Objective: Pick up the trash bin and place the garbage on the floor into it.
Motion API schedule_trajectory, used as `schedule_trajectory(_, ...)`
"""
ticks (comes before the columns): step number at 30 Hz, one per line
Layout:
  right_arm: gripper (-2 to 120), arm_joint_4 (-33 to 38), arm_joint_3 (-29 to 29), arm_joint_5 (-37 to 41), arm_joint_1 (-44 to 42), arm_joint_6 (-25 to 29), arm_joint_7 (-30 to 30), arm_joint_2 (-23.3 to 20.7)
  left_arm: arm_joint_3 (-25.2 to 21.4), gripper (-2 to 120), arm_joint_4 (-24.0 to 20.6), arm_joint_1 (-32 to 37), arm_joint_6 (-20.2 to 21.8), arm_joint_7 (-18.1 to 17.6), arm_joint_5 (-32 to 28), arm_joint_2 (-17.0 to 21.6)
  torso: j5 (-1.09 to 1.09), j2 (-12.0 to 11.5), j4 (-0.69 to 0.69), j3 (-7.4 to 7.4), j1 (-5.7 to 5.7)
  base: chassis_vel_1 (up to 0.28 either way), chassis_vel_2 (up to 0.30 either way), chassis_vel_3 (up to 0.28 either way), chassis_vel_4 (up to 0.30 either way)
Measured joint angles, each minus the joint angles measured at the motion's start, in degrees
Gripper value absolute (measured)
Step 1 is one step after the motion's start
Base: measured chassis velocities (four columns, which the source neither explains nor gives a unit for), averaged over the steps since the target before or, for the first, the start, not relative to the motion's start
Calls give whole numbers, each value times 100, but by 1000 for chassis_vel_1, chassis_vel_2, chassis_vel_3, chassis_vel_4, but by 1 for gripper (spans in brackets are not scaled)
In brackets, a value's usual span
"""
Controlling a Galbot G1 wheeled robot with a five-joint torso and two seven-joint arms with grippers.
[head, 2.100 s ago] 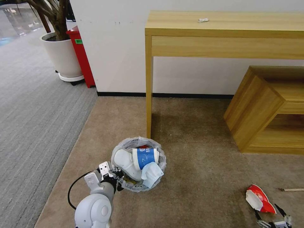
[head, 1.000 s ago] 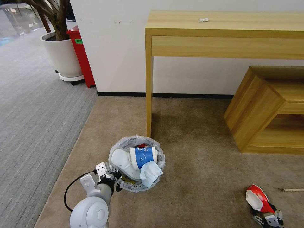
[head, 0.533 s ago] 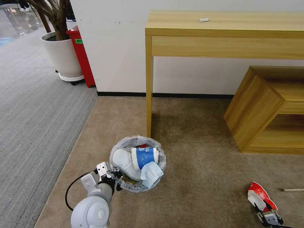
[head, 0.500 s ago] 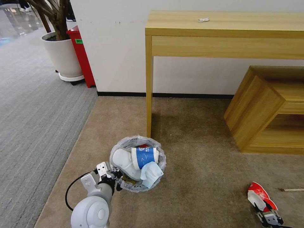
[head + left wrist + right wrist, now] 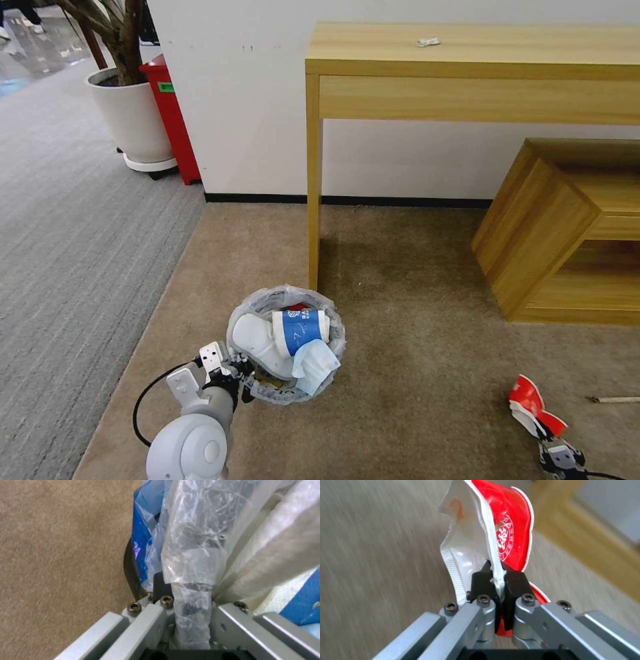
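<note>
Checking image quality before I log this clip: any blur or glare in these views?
Right wrist view: carpet streaked with blur, red wrapper and fingers sharp, gloss on the wrapper. Left wrist view: soft, bin liner glinting. Head view: evenly lit, edges bowed.

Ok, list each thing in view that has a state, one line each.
trash bin: upright, heaped full, rim gripped.
left gripper: shut on the bin's rim.
red wrapper: pinched, tilted up.
right gripper: shut on the wrapper.
wooden stick: flat on the carpet.
</note>
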Motion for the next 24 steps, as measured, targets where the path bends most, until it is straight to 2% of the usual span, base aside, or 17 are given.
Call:
schedule_trajectory(4, 1, 397, -4, 41, -4, 47, -115, -146, 1, 0, 42, -4, 5, -1, 22, 0, 0, 0, 0, 0, 0, 0, 0, 0, 0)
schedule_trajectory(7, 1, 991, -85, 254, 75, 59, -256, -447, 9, 0, 100, -6, 12, -1, 62, 0, 0, 0, -1, 0, 0, 0, 0, 0, 0)
schedule_trajectory(9, 1, 1136, -116, 299, 116, 60, -279, -524, 13, 0, 104, -8, 14, -2, 70, 0, -1, 0, 0, 0, 0, 0, 0, 0, 0)
schedule_trajectory(11, 1, 1674, -233, 474, 247, 60, -337, -775, 24, 0, 104, -13, 26, -2, 92, 0, -1, 0, 0, 0, 0, 0, 0, 0, 0)
schedule_trajectory(13, 1, 1790, -265, 509, 281, 60, -343, -821, 27, 0, 104, -14, 26, -2, 100, 0, -2, 0, 0, 0, 0, 0, 0, 0, 0)
schedule_trajectory(16, 1, 2745, -585, 694, 665, 59, -386, -1139, 35, 0, 105, -4, 34, -2, 188, 0, -3, 0, 0, 0, 0, 0, 0, 0, 0)
schedule_trajectory(17, 1, 2745, -585, 694, 665, 59, -386, -1139, 35, 0, 105, -4, 34, -2, 188, 0, -3, 0, 0, 0, 0, 0, 0, 0, 0)
schedule_trajectory(22, 1, 3772, -1264, 881, 1250, 48, -410, -1445, 28, 0, 127, 7, 37, 1, 292, 0, -2, 0, 1, 1, 0, 0, 0, 0, 0)
schedule_trajectory(24, 1, 3923, -1351, 915, 1292, 45, -428, -1490, 26, 0, 127, 7, 41, 1, 297, 0, -1, 0, 0, 0, 0, 0, 0, 0, 0)
